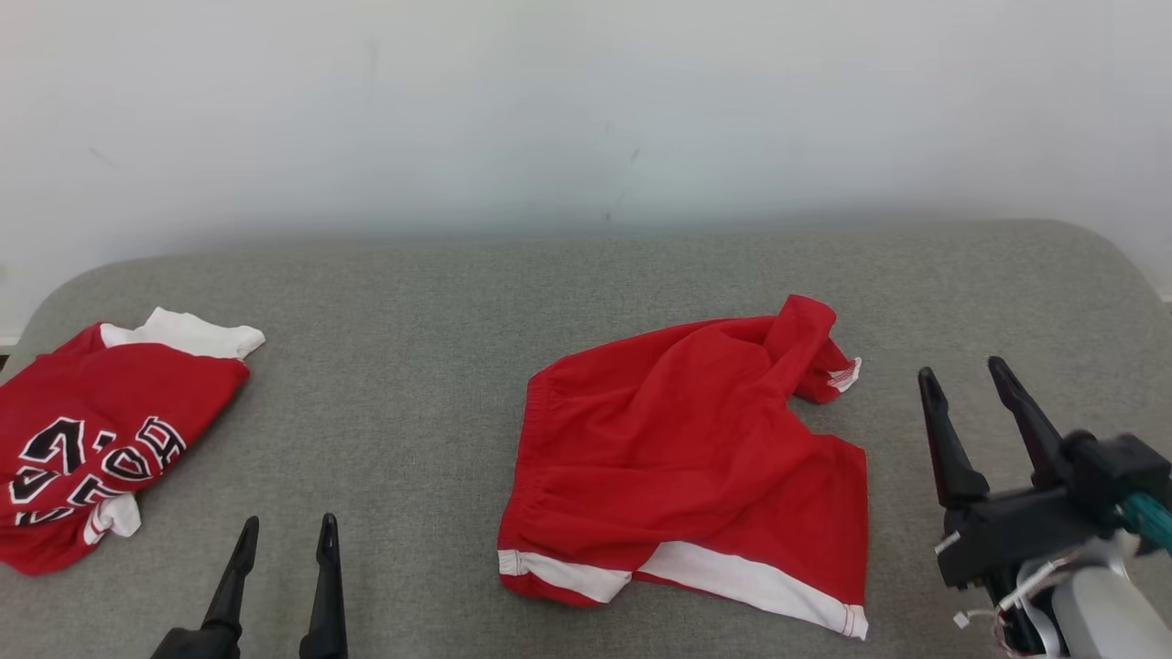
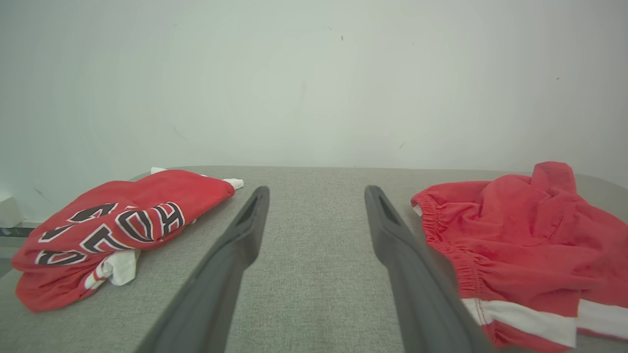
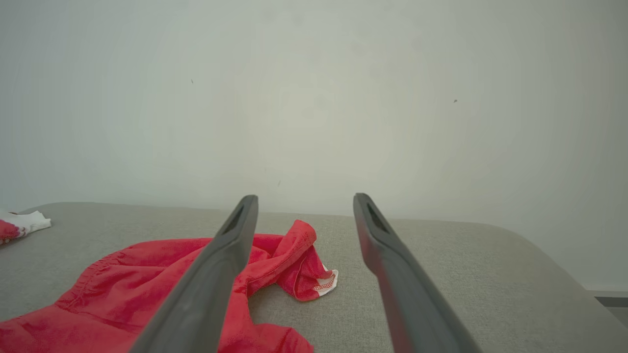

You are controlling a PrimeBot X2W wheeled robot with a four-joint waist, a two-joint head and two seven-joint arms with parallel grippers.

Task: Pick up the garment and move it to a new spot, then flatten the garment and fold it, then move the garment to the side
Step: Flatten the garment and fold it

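The garment, red shorts (image 1: 687,458) with white hem bands, lies crumpled in the middle of the grey cushion, one leg bunched up at its far right corner (image 1: 810,343). It also fills the right of the left wrist view (image 2: 525,235) and the lower left of the right wrist view (image 3: 147,289). My right gripper (image 1: 961,373) hovers open just right of the shorts, fingers apart, nothing held. My left gripper (image 1: 287,526) stands open at the lower left, well clear of the shorts. Both wrist views show spread, empty fingers (image 2: 245,230) (image 3: 235,235).
A second red garment (image 1: 92,439) with black-and-white lettering and white trim lies bunched at the cushion's left edge, also in the left wrist view (image 2: 113,230). The grey cushion (image 1: 412,366) ends at a pale wall behind. Bare fabric lies between the two garments.
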